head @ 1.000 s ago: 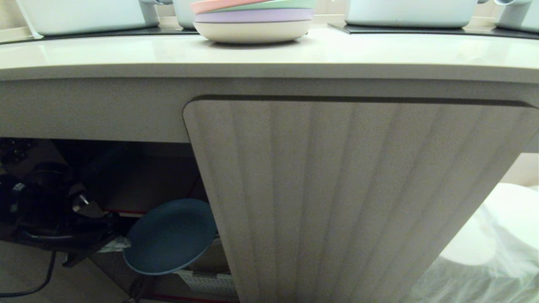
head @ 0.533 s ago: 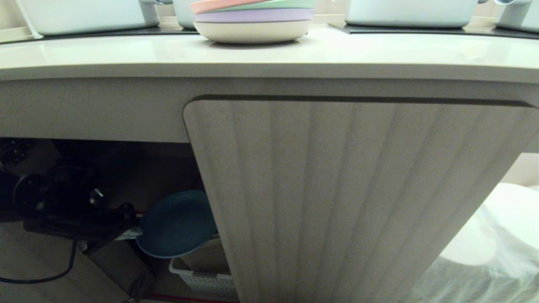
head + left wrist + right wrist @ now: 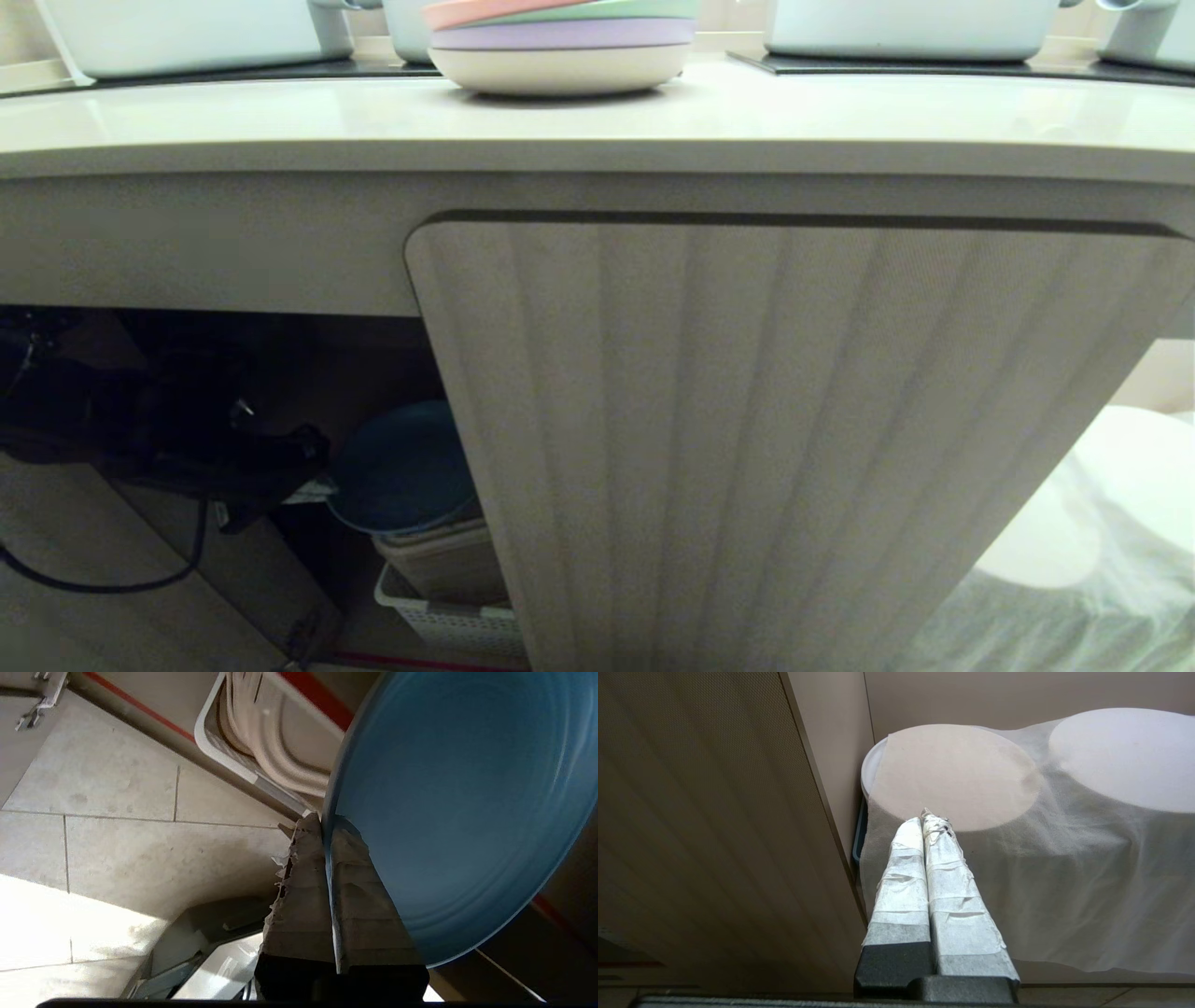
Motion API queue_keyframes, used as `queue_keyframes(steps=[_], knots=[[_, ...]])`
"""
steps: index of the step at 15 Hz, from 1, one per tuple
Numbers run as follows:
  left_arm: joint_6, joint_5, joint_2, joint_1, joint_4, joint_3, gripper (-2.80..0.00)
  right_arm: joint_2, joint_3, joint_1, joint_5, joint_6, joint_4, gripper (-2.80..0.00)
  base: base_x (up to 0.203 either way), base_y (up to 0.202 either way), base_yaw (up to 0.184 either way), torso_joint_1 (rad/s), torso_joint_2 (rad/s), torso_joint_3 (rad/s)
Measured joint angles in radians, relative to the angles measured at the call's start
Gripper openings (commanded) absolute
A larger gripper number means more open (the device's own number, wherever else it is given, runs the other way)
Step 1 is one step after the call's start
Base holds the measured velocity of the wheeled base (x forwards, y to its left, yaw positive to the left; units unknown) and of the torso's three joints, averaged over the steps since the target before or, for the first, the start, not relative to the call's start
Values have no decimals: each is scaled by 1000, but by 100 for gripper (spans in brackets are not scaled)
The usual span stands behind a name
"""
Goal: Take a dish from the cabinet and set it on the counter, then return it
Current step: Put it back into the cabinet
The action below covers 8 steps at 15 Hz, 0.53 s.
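Note:
The light-blue dish (image 3: 401, 467) hangs inside the open left compartment of the cabinet (image 3: 766, 439), just above a beige container in a white basket. My left gripper (image 3: 313, 490) reaches in from the left and is shut on the dish's near rim. In the left wrist view the taped fingers (image 3: 299, 882) pinch the rim of the dish (image 3: 458, 812), with the gripper (image 3: 324, 823) at its edge. The counter (image 3: 597, 121) runs across above. My right gripper (image 3: 927, 816) is parked beside the closed ribbed door, shut and holding nothing.
A stack of pastel plates (image 3: 560, 42) and white bins (image 3: 187, 33) stand on the counter. The white basket (image 3: 448, 621) with beige ware sits low in the cabinet. Cloth-covered round shapes (image 3: 1074, 541) lie at the right. A black cable (image 3: 93, 583) hangs below my left arm.
My left gripper has carried the dish deeper into the cabinet opening, toward the right. The dish now sits over the basket. The right arm has not moved.

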<state>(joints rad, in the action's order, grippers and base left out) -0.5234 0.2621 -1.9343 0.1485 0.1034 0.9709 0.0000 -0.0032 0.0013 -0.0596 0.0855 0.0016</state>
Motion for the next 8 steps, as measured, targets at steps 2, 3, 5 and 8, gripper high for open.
queue_keyframes(steps=[2,3,5,8], knots=[[-28,-2,-15,0,1,18,-280,0,0,0,0,0,0,-280,0,0,0,0,0,0],[-54,-3,-25,-2,1,34,-280,0,0,0,0,0,0,-280,0,0,0,0,0,0],[-88,-25,-50,-11,0,69,-280,0,0,0,0,0,0,-280,0,0,0,0,0,0],[-125,-52,-93,-17,0,112,-280,0,0,0,0,0,0,-280,0,0,0,0,0,0]])
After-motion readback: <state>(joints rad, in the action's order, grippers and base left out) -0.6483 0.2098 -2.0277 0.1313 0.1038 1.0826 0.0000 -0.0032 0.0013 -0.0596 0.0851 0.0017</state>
